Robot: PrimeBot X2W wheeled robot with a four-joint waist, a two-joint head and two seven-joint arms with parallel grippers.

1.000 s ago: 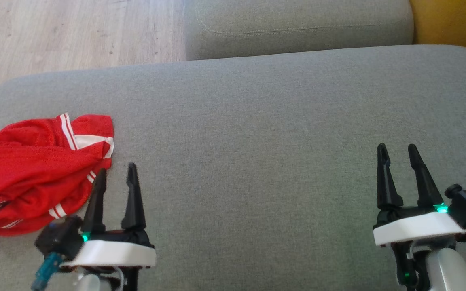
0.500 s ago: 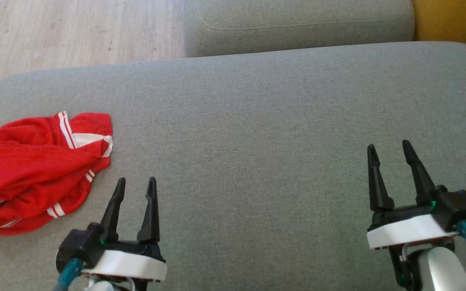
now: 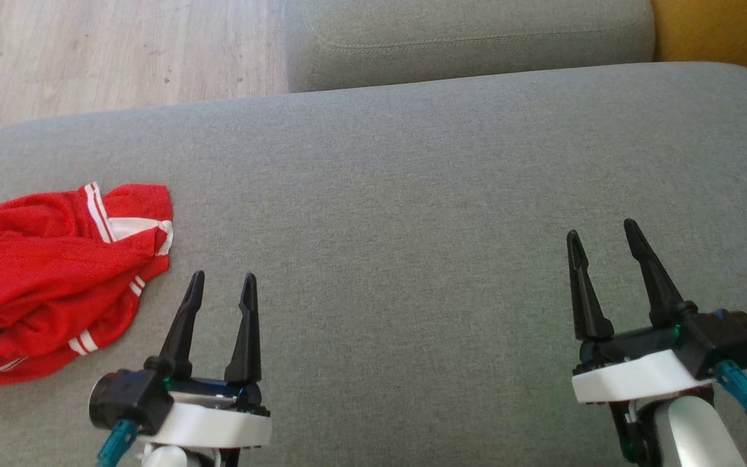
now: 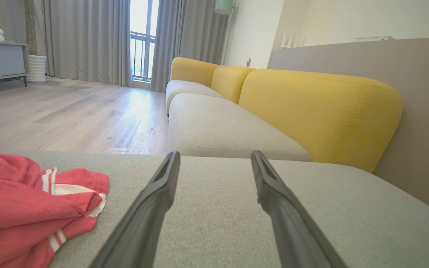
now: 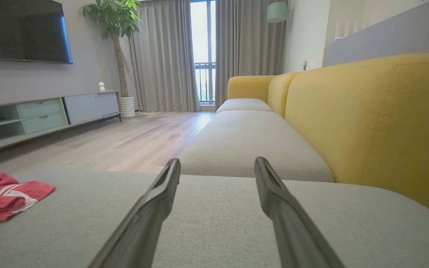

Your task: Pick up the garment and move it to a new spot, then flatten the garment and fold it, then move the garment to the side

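The red garment [image 3: 49, 279] with white stripes lies bunched in a heap at the left edge of the grey cushion [image 3: 412, 194], nearer the robot's side than the far side; it is crumpled, not folded, so the work looks to be at its start, with the pickup not yet made. The left gripper [image 3: 224, 279] hangs just beside the heap's right hem, its fingers spread apart and holding nothing, probably because it is the arm nearest the cloth; the right gripper [image 3: 600, 228] hangs well apart, toward the cushion's right edge, fingers likewise spread and empty, which leaves the middle free. That bare middle is the obvious room for laying the cloth flat. The far edge drops to the wooden floor [image 3: 88, 52] on the left and meets a second cushion [image 3: 464, 39] on the right; a yellow backrest [image 4: 311, 111] rises past the far right corner. The left edge is open, so cloth dragged that way could slide off.
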